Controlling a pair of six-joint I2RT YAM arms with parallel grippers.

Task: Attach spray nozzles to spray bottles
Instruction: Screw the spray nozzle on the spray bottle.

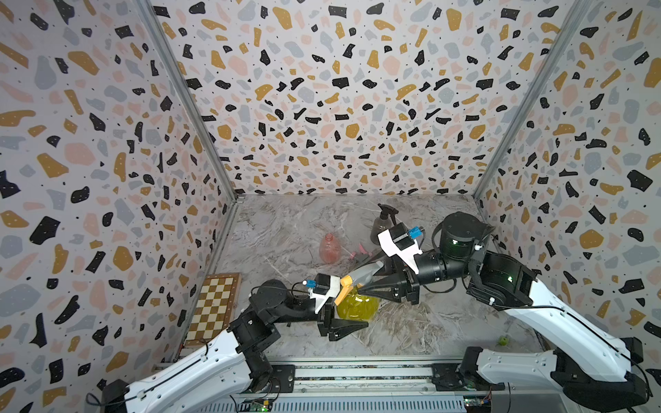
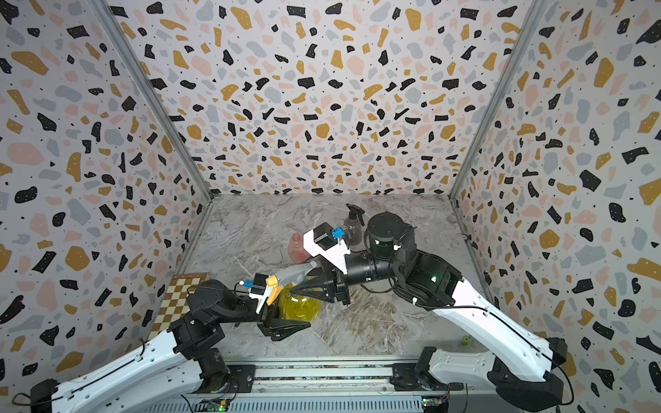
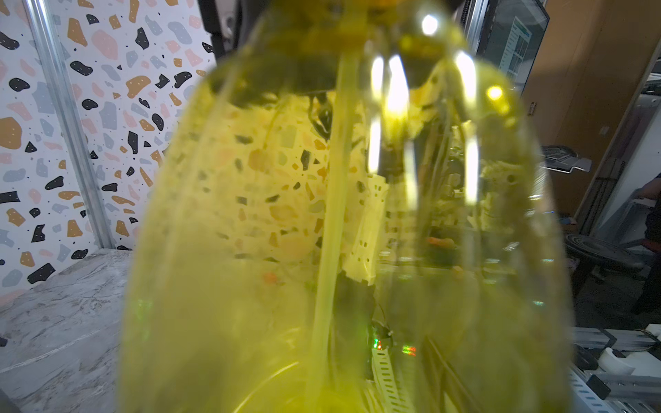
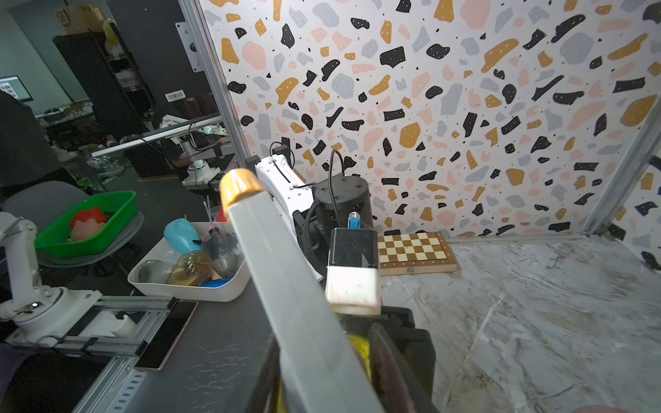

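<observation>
The yellow bottle [image 1: 357,307] is clamped above the table [image 1: 286,229] by the left gripper [image 1: 357,324] (an anchor) so the grey nozzle [image 1: 365,273] on its neck, pinched by the right gripper [image 1: 363,290], can presumably be tightened.

Two arms, same build. Left arm [image 1: 214,361] and right arm [image 1: 558,323]: long white shells with small holes, and a thin black cable [image 1: 168,375] clipped along each. Joints are matte black and cylindrical, with small green lights [image 1: 509,278] on the right arm's. Each wrist bears a white bracket [image 1: 393,246] with a black camera box [image 1: 400,234] and a blue plug [image 1: 415,233]. Left hand [image 1: 354,318] and right hand [image 1: 360,290] black; fingers [image 1: 384,282] long tapering wedges.
</observation>
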